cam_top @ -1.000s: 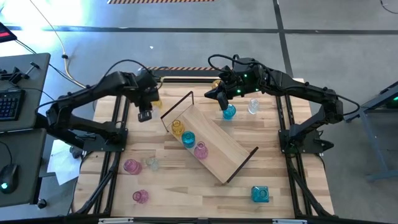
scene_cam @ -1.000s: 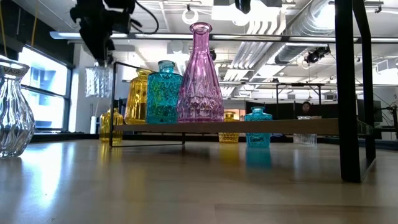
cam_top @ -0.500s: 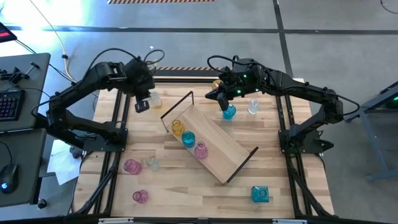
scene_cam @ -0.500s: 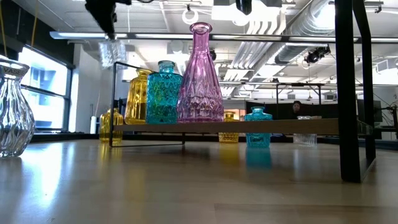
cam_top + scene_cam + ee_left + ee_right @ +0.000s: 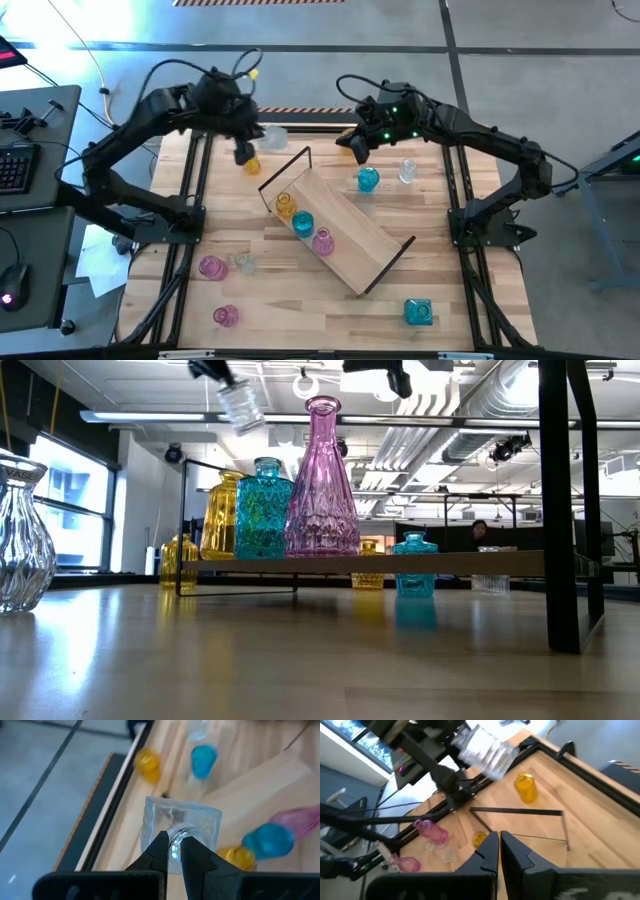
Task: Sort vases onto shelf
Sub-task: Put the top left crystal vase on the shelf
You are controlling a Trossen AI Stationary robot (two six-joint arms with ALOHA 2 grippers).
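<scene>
Now: your left gripper (image 5: 172, 851) holds clear vase (image 5: 181, 831) aloft.
L fingers clamped on its neck, near shelf (image 5: 340, 225) end; your right gripper (image 5: 498, 851) closed, empty.

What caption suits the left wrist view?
Left fingers pinch a clear vase by its neck above the table.

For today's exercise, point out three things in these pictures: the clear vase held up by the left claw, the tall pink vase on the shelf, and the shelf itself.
clear vase (image 5: 181, 827): left wrist view, on its glass body.
tall pink vase (image 5: 322, 500): low view, on its flared body.
shelf (image 5: 352, 232): high view, on bare board.
</scene>
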